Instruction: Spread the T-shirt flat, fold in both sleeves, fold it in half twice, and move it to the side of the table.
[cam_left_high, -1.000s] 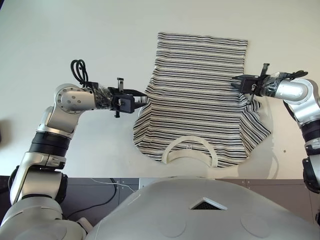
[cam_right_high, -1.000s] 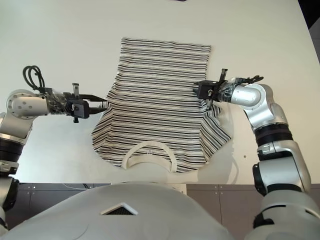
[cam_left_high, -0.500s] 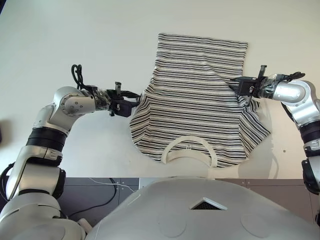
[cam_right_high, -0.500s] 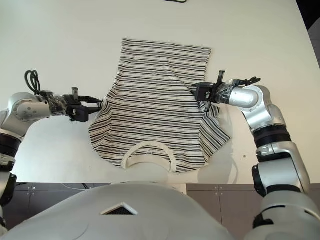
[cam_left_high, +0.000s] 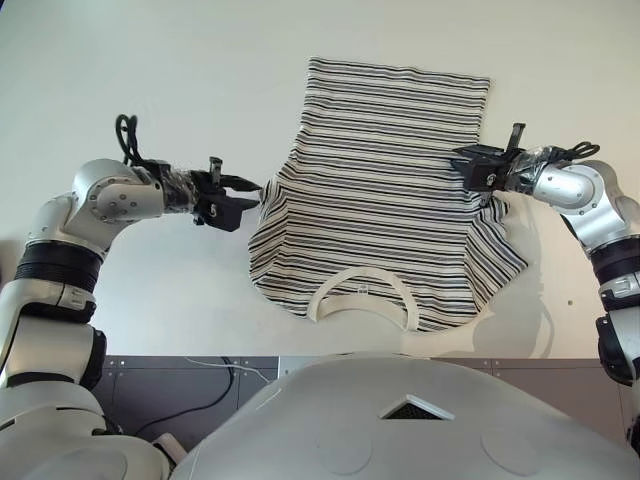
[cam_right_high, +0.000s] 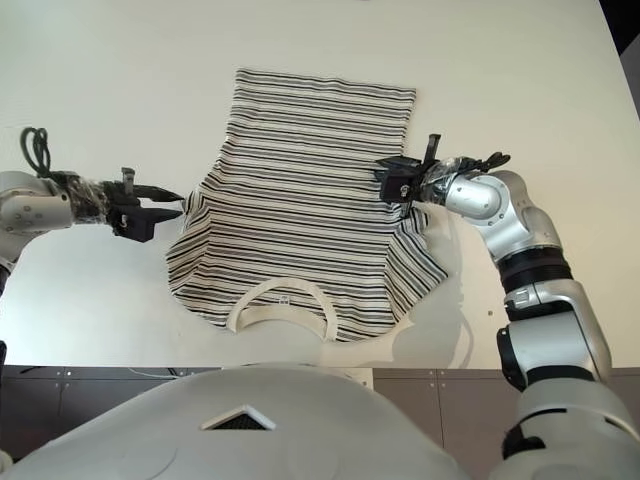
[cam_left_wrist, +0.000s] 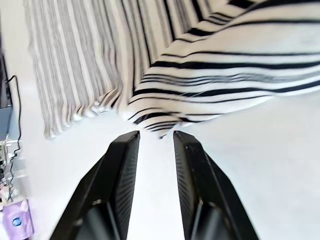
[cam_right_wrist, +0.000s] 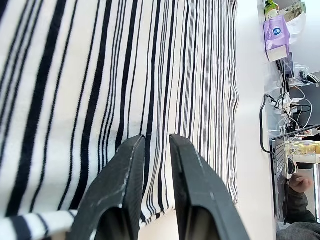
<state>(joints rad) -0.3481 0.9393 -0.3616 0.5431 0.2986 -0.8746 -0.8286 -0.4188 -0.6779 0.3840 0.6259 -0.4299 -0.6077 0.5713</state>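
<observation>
The black-and-white striped T-shirt (cam_left_high: 380, 170) lies on the white table (cam_left_high: 150, 80), its white collar (cam_left_high: 360, 290) nearest me and its hem at the far end. My left gripper (cam_left_high: 252, 189) is open just off the shirt's left edge. In the left wrist view its fingertips (cam_left_wrist: 156, 134) frame bare table, with the cloth's edge (cam_left_wrist: 165, 120) just beyond them. My right gripper (cam_left_high: 458, 165) sits over the shirt's right edge, above the bunched right sleeve (cam_left_high: 500, 235). Its fingers (cam_right_wrist: 130, 165) stand slightly apart over the stripes, holding nothing.
Bare table stretches to the left and far side of the shirt. A black cable (cam_left_high: 200, 390) hangs below the table's front edge. A purple packet (cam_right_wrist: 276, 31) and cables lie beyond the shirt's hem end.
My left gripper moved left, drawing the shirt's left side outward, and now stands clear of the edge. The crease rising to my right gripper has flattened. The shirt shifted slightly.
</observation>
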